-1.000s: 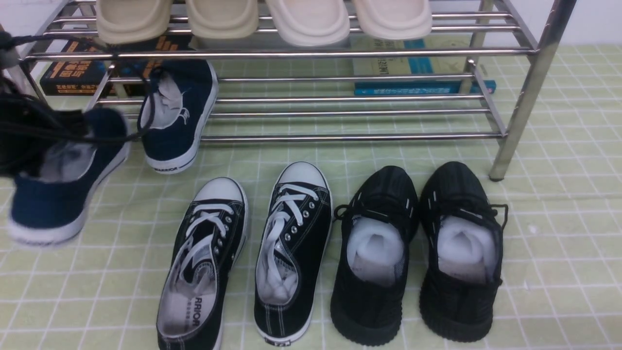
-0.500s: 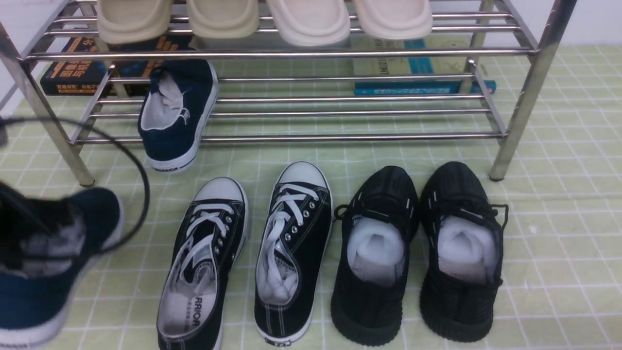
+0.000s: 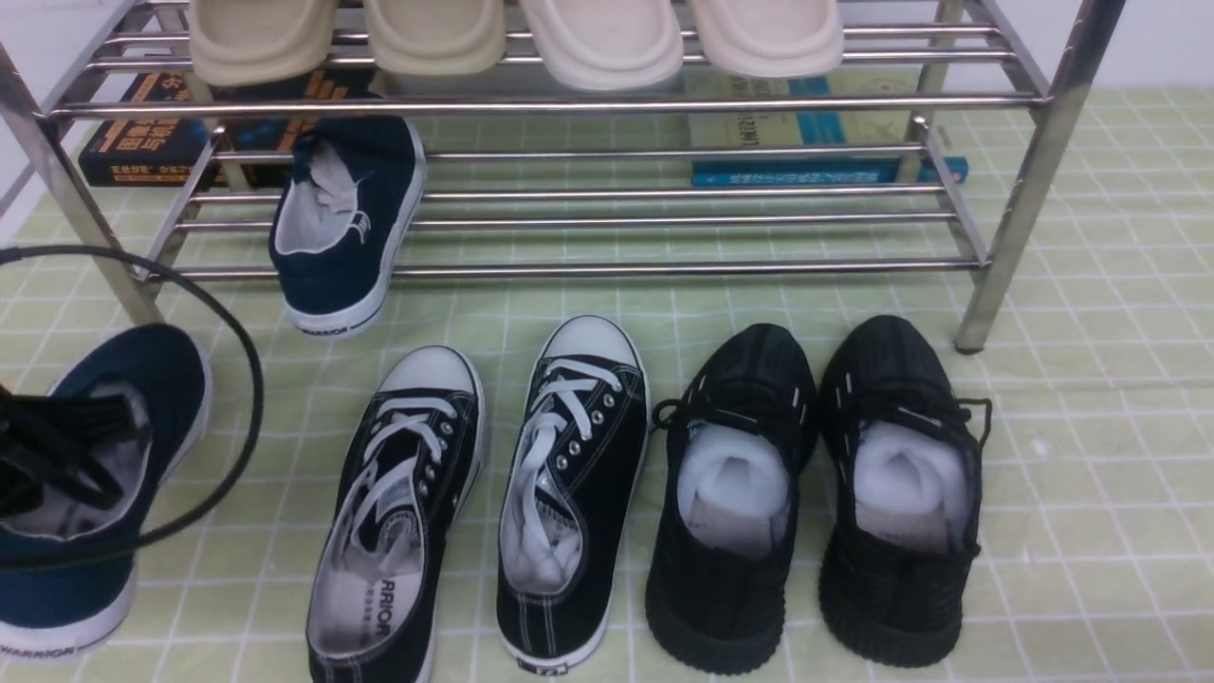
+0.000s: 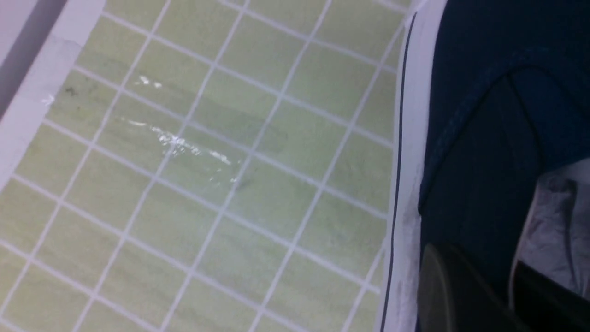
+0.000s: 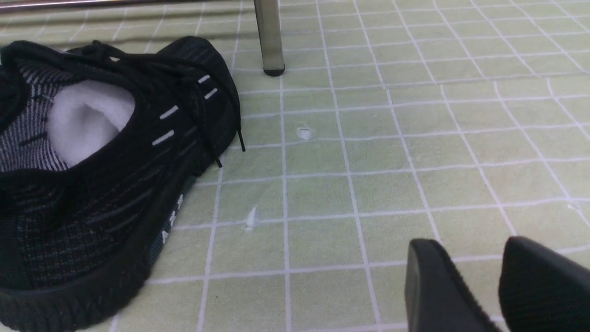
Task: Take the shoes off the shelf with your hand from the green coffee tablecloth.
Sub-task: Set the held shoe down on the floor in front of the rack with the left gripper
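One navy slip-on shoe (image 3: 142,379) hangs at the far left just above the green checked tablecloth (image 3: 1091,455), sole down. My left gripper (image 3: 57,455) is shut on its side wall, one finger inside and one outside, as the left wrist view shows (image 4: 488,276) with the shoe (image 4: 484,115) beside bare cloth (image 4: 230,184). The other navy shoe (image 3: 346,247) rests on the lower tier of the chrome shelf (image 3: 664,268), its heel over the front bar. My right gripper (image 5: 479,263) is open and empty, low over the cloth; it is out of the front view.
Two black lace-up sneakers with white toe caps (image 3: 398,512) and two black knit sneakers (image 3: 730,493) stand in front of the shelf. Beige slippers (image 3: 512,38) fill the top tier. Books (image 3: 142,133) lie behind. A shelf leg (image 5: 269,41) and a knit sneaker (image 5: 92,184) lie ahead of my right gripper.
My left gripper has carried the navy shoe down and away from the shelf to the far left; the shoe is still held just above the cloth. The other shoes have not moved.
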Robot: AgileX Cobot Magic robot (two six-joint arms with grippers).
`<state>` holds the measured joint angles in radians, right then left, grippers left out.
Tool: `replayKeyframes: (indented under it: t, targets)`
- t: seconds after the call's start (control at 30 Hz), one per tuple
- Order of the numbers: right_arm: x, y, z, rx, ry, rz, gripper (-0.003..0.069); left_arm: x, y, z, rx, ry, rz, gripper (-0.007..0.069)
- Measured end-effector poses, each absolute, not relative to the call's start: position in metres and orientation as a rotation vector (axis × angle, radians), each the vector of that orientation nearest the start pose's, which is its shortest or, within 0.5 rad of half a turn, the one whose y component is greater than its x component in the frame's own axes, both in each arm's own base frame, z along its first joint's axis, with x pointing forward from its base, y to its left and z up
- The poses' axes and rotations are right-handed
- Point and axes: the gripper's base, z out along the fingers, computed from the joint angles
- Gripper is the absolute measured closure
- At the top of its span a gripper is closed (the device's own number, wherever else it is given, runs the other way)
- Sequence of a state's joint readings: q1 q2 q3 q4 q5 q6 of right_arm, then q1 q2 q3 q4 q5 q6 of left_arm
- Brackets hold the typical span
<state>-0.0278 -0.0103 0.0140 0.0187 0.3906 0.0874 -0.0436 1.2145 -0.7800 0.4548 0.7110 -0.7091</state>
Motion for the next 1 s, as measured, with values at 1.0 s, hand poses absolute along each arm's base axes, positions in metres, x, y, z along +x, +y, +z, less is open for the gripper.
replayKeyframes:
  t: [1.0]
  targets:
    - [0.052, -0.001, 0.174, 0.119, 1.874, 0.06, 0.042, 0.264, 0.022, 0.207, -0.302, 2.638, 0.431, 0.0529]
